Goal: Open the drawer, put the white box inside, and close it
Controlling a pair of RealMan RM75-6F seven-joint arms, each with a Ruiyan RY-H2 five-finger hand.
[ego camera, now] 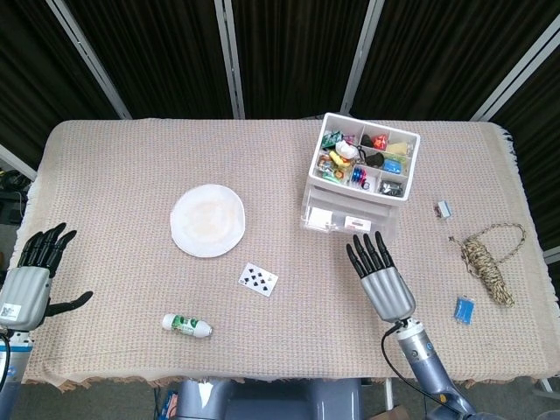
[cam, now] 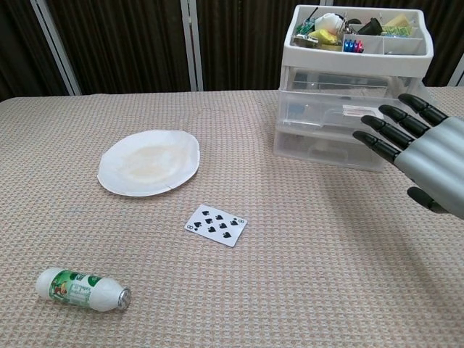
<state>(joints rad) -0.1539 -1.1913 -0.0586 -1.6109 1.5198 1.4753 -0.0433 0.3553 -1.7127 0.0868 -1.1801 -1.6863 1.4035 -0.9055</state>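
Left hand [ego camera: 31,280] sat off the table's left edge near the front corner, fingers spread, holding nothing. Small white bottle [cam: 83,289] lay on its side near the front edge, left of centre. Paper plate [cam: 149,162] further back; playing card [cam: 215,225] face-up just in front and right of it.

Right of centre toward the back edge stood the clear drawer unit [cam: 341,116], open tray of odds and ends on top. A white box [cam: 361,111] showed through the middle drawer front in the chest view; whether that is the task's box, I couldn't tell. One drawer looked partly open.

My right hand [ego camera: 379,276] was just in front of the unit, fingers straight, spread, aimed at the drawer fronts, apparently not touching; empty.

Risks as I judged them: the unit looks light and loose on the cloth, so a pull on one drawer could drag or tip the whole stack and spill the tray. Flat fingers may slip off the smooth handle lip. Picking the wrong drawer is easy through clear plastic.

Near the right edge: a coil of rope [ego camera: 490,255], a small blue item [ego camera: 464,309], a small grey clip [ego camera: 443,209].
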